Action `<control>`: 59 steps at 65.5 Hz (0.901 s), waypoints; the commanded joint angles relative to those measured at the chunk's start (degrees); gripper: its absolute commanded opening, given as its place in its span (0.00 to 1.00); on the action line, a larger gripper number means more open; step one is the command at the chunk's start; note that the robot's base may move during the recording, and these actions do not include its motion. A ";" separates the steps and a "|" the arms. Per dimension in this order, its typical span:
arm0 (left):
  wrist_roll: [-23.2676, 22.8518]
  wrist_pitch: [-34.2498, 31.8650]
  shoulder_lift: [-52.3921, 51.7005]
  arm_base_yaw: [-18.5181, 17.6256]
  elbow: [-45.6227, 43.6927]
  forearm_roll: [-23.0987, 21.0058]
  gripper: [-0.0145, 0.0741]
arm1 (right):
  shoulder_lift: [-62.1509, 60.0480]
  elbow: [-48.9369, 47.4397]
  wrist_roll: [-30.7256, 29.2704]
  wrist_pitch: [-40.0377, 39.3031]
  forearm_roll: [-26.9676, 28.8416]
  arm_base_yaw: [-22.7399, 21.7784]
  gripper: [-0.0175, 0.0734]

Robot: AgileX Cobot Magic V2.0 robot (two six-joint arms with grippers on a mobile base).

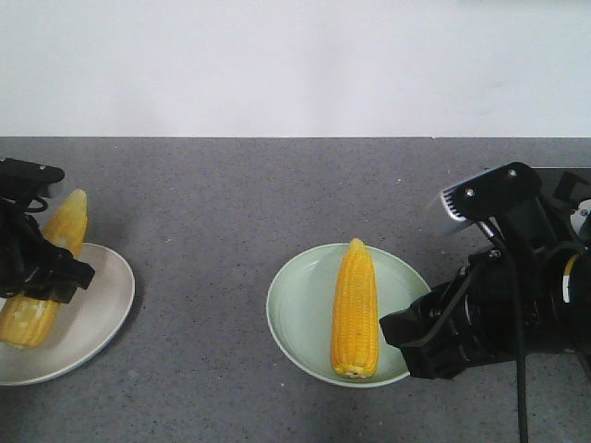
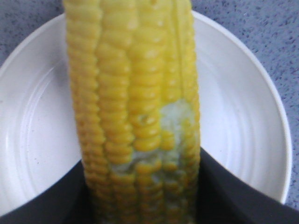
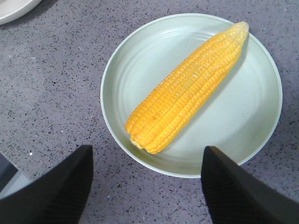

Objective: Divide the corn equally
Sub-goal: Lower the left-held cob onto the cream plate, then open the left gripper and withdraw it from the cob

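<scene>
One corn cob [image 1: 355, 309] lies lengthwise on the pale green plate [image 1: 295, 318] in the middle of the grey counter; the right wrist view shows this cob [image 3: 187, 88] on that plate [image 3: 261, 126]. My right gripper [image 3: 147, 179] hangs open just off the plate's near-right rim, with nothing between its fingers. At the far left a second corn cob [image 1: 46, 277] with a whitish patch [image 2: 175, 116] sits over the white plate [image 1: 97, 318]. My left gripper [image 1: 42, 272] is shut on it around its middle, and this cob [image 2: 135, 93] fills the left wrist view above the white plate [image 2: 243, 112].
The counter [image 1: 203, 212] is speckled dark grey and runs back to a white wall [image 1: 295, 65]. Bare counter lies between the two plates. The right arm's black body [image 1: 517, 295] stands at the right edge.
</scene>
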 commanded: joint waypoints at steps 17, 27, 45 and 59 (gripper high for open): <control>-0.65 -1.48 1.66 0.03 -2.06 1.04 0.44 | -1.07 -1.45 -0.12 -2.56 0.25 0.15 0.71; -0.65 -1.33 2.51 0.03 -2.06 0.99 0.44 | -1.07 -1.45 -0.12 -2.57 0.25 0.15 0.71; -0.65 -0.80 2.51 0.03 -2.06 1.03 0.55 | -1.07 -1.45 -0.12 -2.51 0.25 0.15 0.71; -0.13 -1.07 2.17 0.03 -2.06 1.03 0.67 | -1.07 -1.45 -0.12 -2.45 0.25 0.15 0.71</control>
